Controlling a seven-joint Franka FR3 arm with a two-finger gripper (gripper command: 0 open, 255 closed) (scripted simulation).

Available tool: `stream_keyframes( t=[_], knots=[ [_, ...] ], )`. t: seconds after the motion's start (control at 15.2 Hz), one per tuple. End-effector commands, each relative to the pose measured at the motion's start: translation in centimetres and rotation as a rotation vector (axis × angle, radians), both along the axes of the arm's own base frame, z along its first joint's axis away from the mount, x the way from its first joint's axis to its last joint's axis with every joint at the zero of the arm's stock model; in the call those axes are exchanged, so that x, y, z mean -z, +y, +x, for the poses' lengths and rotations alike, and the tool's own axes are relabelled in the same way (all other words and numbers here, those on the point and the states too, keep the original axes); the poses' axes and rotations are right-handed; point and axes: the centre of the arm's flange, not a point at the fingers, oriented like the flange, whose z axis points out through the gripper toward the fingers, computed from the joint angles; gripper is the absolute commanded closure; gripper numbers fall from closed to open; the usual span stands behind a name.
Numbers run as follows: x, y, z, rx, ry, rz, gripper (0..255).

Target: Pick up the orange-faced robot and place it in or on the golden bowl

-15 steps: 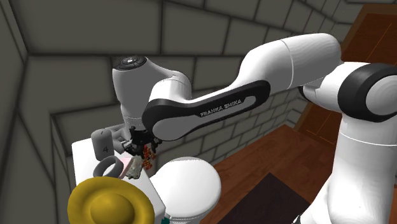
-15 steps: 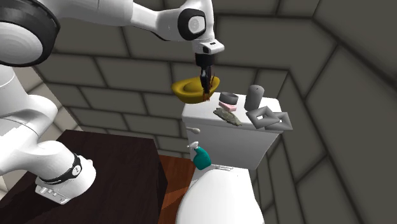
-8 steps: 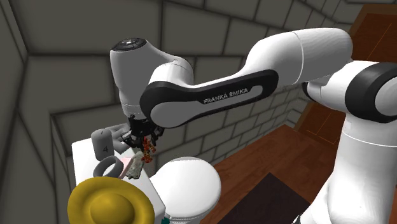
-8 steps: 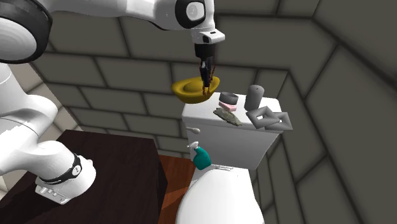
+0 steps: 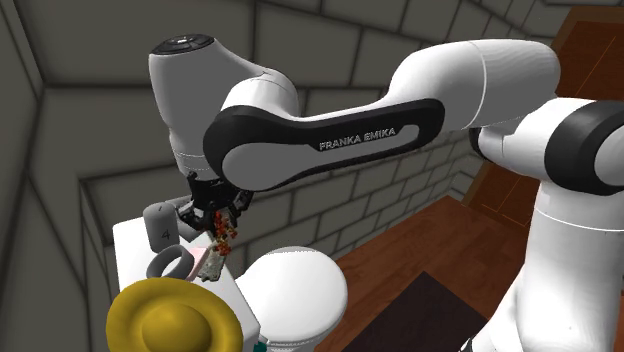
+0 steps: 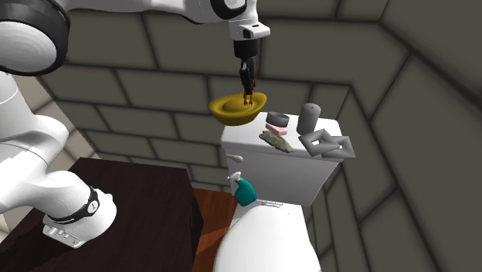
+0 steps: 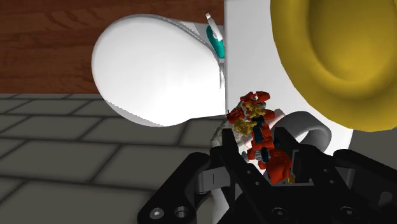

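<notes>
**Shoulder view, left to right:** the bowl [image 5: 170, 318] sits at lower left. My gripper [image 5: 222, 222] is up and to its right, above the tank [image 5: 128, 250]. Its jaws pinch the toy [image 5: 226, 240], which hangs lengthwise below them.

**Second exterior view:** the toy [image 6: 247, 96] appears directly over the bowl [image 6: 236, 110], long axis upright.

**Wrist view corrects this:** first the lid [image 7: 159, 70], then the toy [image 7: 256, 130] clasped between my fingers [image 7: 312, 162], then the bowl [image 7: 331, 57] off to one side rather than under it. I judge that a sideways carry toward the bowl is needed before release.
</notes>
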Motion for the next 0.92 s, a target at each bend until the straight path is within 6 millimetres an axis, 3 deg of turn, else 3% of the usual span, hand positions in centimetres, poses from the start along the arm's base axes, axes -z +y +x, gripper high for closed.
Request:
stream_keyframes(
  t=[0.0, 0.53, 0.86],
  knots=[
    [0.2, 2.1, -1.2, 0.001, 0.0, 0.0, 255],
    [0.4, 11.4, -6.3, 0.001, 0.0, 0.0, 255],
    [3.1, 11.4, -6.3, 0.001, 0.0, 0.0, 255]
  ],
)
